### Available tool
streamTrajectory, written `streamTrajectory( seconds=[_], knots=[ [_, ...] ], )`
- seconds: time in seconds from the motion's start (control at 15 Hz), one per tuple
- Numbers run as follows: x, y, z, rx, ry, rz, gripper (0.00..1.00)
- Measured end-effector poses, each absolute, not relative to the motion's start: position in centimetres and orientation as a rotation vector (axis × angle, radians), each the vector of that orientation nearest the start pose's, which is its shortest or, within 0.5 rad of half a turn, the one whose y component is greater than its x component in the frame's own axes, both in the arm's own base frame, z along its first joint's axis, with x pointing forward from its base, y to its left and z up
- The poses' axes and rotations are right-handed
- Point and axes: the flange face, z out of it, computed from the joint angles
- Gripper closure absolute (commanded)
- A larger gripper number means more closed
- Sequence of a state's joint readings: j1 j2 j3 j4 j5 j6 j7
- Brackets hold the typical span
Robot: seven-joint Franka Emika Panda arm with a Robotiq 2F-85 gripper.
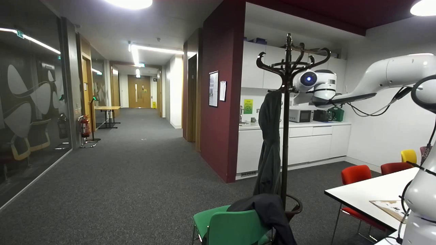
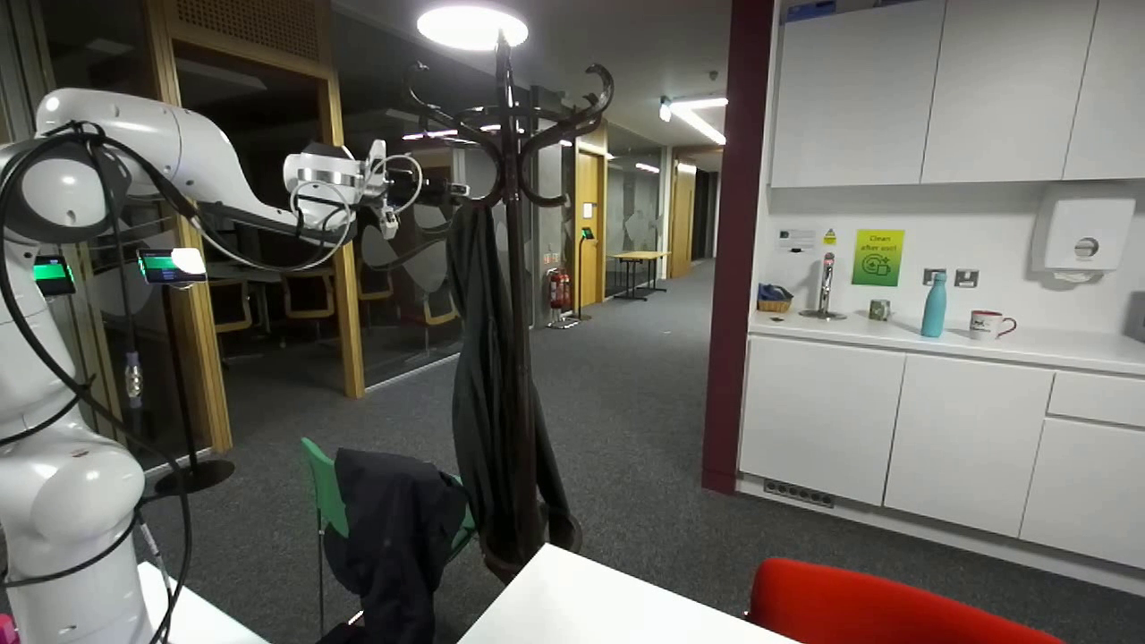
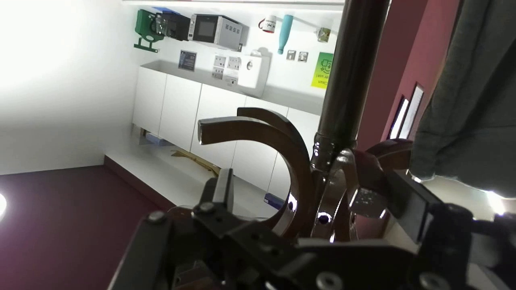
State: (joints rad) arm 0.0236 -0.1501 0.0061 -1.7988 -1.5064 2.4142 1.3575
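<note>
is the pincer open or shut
Open: in the wrist view the pincer has its fingers wide apart, the coat stand showing between them.

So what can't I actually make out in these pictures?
Coat stand: in an exterior view, the white table partly hides its foot.
Hanging coat: cut off by the wrist view's right edge.
Framed poster: print too small in an exterior view.
Gripper: overlaps the coat stand in the wrist view; contact unclear.
</note>
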Motion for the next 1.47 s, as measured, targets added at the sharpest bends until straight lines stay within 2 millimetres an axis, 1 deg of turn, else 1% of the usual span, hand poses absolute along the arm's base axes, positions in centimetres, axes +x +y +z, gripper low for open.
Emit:
streamTrajectory(
  seconds=[0.53,0.87,1.2,1.47],
  knots=[
    [56.2,0.8,69.8,1.912,-0.478,1.592,0.00],
    [55.7,0.4,70.6,1.897,-0.494,1.598,0.00],
    [54.7,-0.6,71.4,1.874,-0.523,1.598,0.00],
    [53.6,-2.2,71.6,1.861,-0.556,1.581,0.00]
  ],
)
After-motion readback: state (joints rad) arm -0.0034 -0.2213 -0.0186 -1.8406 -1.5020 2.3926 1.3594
